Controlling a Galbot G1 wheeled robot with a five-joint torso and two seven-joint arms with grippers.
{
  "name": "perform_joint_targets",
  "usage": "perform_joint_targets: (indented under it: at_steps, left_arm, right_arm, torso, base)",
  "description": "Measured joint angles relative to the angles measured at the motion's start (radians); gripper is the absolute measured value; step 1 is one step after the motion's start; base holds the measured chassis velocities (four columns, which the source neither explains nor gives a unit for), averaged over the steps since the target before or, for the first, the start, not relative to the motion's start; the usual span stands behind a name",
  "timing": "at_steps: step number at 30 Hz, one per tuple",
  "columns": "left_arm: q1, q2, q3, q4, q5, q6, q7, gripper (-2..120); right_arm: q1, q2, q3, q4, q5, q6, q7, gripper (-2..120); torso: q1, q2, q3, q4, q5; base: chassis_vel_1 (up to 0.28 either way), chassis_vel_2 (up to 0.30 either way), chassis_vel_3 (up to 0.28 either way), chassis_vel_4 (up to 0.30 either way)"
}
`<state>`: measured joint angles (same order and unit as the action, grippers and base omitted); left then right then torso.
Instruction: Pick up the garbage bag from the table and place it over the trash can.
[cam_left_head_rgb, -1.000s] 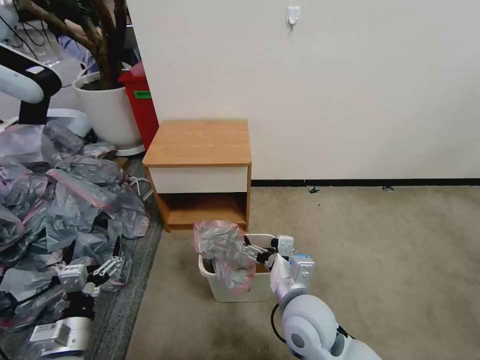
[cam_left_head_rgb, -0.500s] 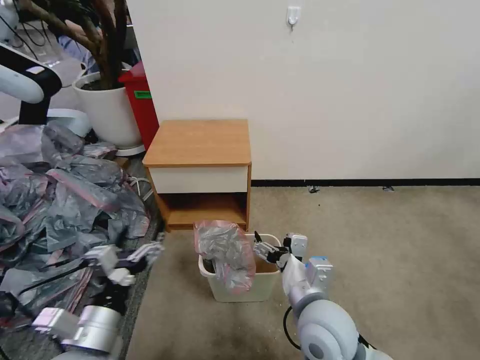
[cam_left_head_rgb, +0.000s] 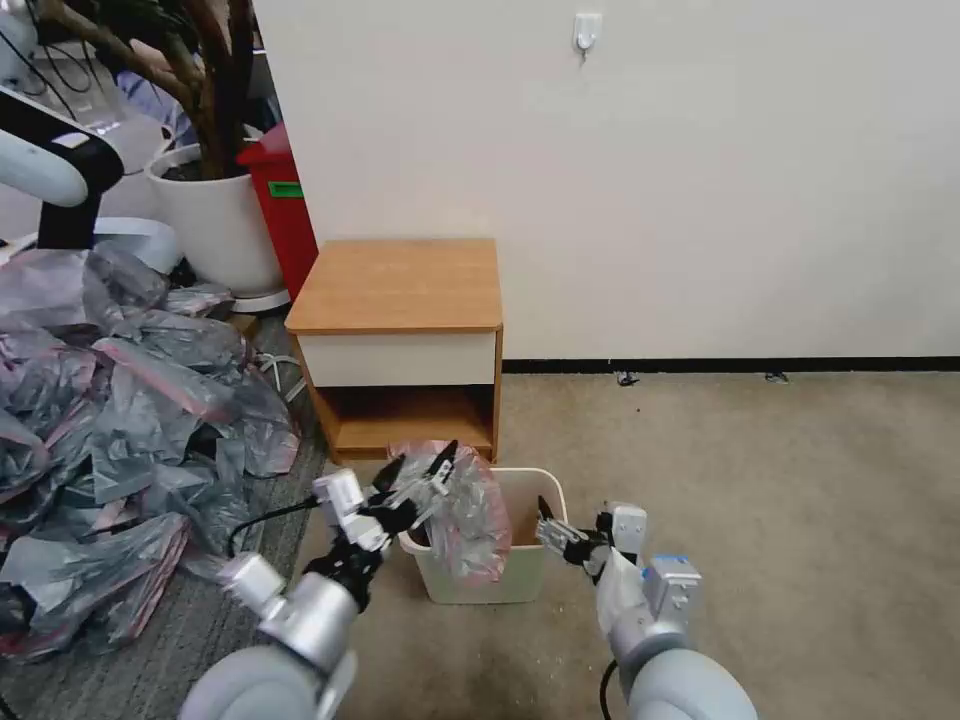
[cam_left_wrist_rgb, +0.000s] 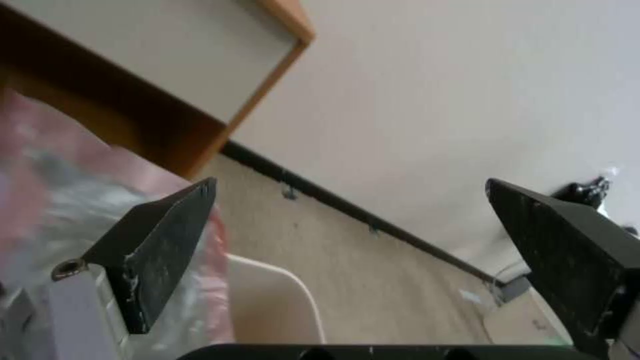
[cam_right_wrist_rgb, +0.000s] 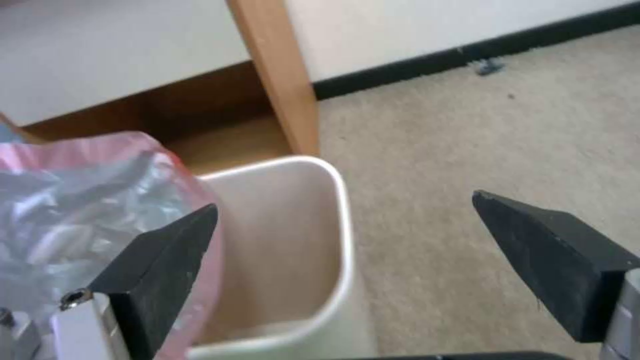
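The garbage bag (cam_left_head_rgb: 462, 512) is crinkly grey plastic with a pink rim. It hangs bunched over the left part of the cream trash can (cam_left_head_rgb: 528, 577), which stands on the carpet in front of the wooden table (cam_left_head_rgb: 400, 285). My left gripper (cam_left_head_rgb: 420, 463) is open at the bag's upper left edge, with nothing held. My right gripper (cam_left_head_rgb: 556, 528) is open just right of the can's rim and holds nothing. In the left wrist view, the bag (cam_left_wrist_rgb: 60, 200) lies beside one finger (cam_left_wrist_rgb: 160, 240). The right wrist view shows the bag (cam_right_wrist_rgb: 80, 200) covering one side of the can (cam_right_wrist_rgb: 293, 220).
A large heap of similar grey-pink bags (cam_left_head_rgb: 120, 400) covers the floor on the left. Behind it stand a white plant pot (cam_left_head_rgb: 215, 225) and a red bin (cam_left_head_rgb: 285, 210). Open carpet (cam_left_head_rgb: 750, 480) stretches to the right, up to the wall.
My left arm has swung from the bag heap across to the can's left side. My right gripper has drawn back to the right.
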<state>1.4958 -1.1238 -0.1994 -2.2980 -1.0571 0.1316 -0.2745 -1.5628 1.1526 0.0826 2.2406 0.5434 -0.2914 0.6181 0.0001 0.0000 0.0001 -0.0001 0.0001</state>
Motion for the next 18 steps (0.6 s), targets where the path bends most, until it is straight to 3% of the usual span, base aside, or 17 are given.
perform_joint_targets:
  at_steps: [4,12,14,18]
  left_arm:
    - [-0.119,-0.026,0.113,0.021,-0.019,0.020,-0.118,100]
    - [-0.175,-0.054,0.161,0.044,0.004,0.058,-0.244,100]
    - [-0.197,-0.062,0.169,0.056,0.009,0.073,-0.307,100]
    - [-0.217,-0.065,0.171,0.067,0.020,0.105,-0.375,100]
  right_arm:
    - [-0.044,0.021,0.030,0.000,-0.020,0.007,-0.004,98]
    - [-0.076,0.028,0.060,-0.003,-0.026,0.022,-0.009,98]
    - [-0.080,0.030,0.061,-0.005,-0.026,0.022,-0.011,98]
    - [-0.080,0.038,0.057,-0.007,-0.027,0.022,-0.015,98]
  torso:
    - [0.000,0.000,0.000,-0.0002,0.0000]
    - [0.000,0.000,0.000,0.0000,0.0000]
    - [0.000,0.000,0.000,0.0001,-0.0001]
    - [0.000,0.000,0.000,0.0001,0.0000]
  base:
    - [0.000,0.000,0.000,0.000]
    - [0.000,0.000,0.000,0.000]
    - [0.000,0.000,0.000,0.000]
    - [0.000,0.000,0.000,0.000]
